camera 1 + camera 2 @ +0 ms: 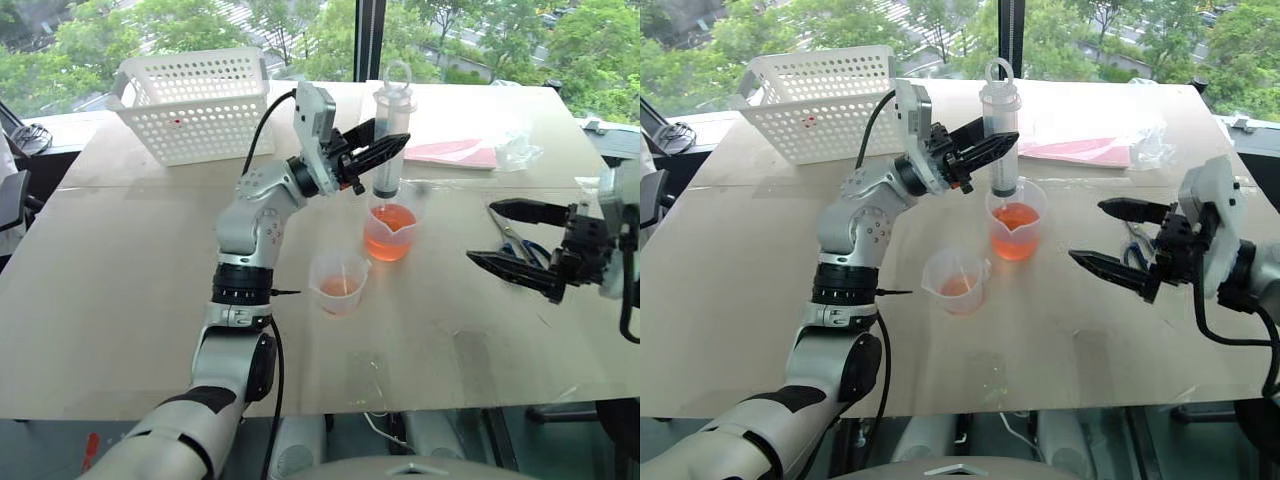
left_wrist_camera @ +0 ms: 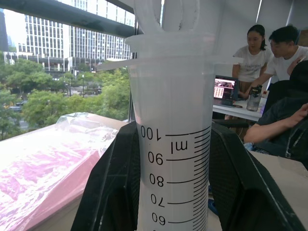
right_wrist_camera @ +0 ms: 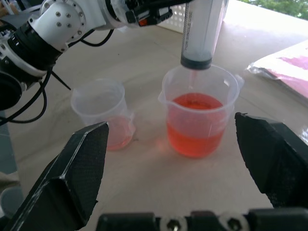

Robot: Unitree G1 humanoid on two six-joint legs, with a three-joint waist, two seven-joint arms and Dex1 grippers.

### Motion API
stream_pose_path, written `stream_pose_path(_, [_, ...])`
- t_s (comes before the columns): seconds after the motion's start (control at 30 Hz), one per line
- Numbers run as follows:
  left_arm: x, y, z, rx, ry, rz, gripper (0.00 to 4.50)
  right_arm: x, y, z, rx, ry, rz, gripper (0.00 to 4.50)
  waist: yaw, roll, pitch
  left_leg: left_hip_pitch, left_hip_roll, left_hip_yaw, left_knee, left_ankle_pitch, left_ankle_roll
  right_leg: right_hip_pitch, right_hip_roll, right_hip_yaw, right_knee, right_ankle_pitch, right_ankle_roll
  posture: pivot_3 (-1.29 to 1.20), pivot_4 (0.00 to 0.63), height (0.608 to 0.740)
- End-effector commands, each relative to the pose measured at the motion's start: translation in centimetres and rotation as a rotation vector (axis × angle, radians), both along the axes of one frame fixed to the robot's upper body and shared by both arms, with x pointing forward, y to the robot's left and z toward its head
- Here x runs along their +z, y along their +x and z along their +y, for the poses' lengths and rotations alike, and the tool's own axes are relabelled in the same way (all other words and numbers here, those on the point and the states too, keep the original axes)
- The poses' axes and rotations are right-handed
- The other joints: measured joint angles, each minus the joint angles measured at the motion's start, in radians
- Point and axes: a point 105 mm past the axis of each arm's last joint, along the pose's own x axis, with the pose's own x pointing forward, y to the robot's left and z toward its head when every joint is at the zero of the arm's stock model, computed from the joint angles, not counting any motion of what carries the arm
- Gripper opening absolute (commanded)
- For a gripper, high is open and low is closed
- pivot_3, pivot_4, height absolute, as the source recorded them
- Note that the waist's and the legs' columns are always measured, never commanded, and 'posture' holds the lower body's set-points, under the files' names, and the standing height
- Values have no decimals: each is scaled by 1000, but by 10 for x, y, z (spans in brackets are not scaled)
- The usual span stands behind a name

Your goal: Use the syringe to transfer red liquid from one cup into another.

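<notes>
Open tabletop (image 1: 130,300) lies left of the small cup (image 1: 339,283); bare surface separates the spouted cup (image 1: 390,232) from the scissors (image 1: 515,238). The basket (image 1: 193,103) blocks the far-left corner.

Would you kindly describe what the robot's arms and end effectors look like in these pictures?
The left arm is built of silver-grey rounded housings joined by black ribbed collars, with a black cable looping along it. The left end effector and the right end effector each carry two black, tapered, wedge-shaped fingers with a finely textured surface.
</notes>
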Motion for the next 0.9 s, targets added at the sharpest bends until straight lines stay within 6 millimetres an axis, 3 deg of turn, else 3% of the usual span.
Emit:
stream_pose_path(0.03, [12, -8, -8, -44, -30, -70, 1335, 11, -8, -6, -14, 7, -54, 4500, -3, 0, 0, 1, 0, 1, 0, 0, 0, 0, 0, 1, 0, 0, 0, 0, 150, 740])
stream_pose_path(0.2, [-13, -13, -19, -84, 45, -88, 1335, 11, -6, -6, -29, 22, -63, 4500, -3, 1, 0, 2, 0, 0, 0, 0, 0, 0, 1, 1, 2, 0, 0, 0, 150, 740])
stream_pose_path(0.4, [-37, -8, -16, -68, 104, -85, 1335, 17, 0, -3, -34, 33, -97, 4500, -3, 1, 0, 2, 1, 0, 0, 0, 0, 0, 2, 1, 3, 0, 0, 0, 150, 740])
stream_pose_path(0.67, [-48, -2, -9, -41, 116, -58, 1335, 30, 11, 10, -15, 61, -141, 4500, -2, 1, 0, 2, 1, -1, 0, 0, 0, 0, 2, 0, 3, 0, 0, 0, 150, 740])
stream_pose_path(0.9, [-52, -5, -10, -52, 108, -51, 1335, 48, 59, 32, -101, 51, -100, 4500, -14, 2, 0, 2, 2, -1, 0, 0, 0, -1, 2, 3, 4, 0, 0, 0, 150, 740])
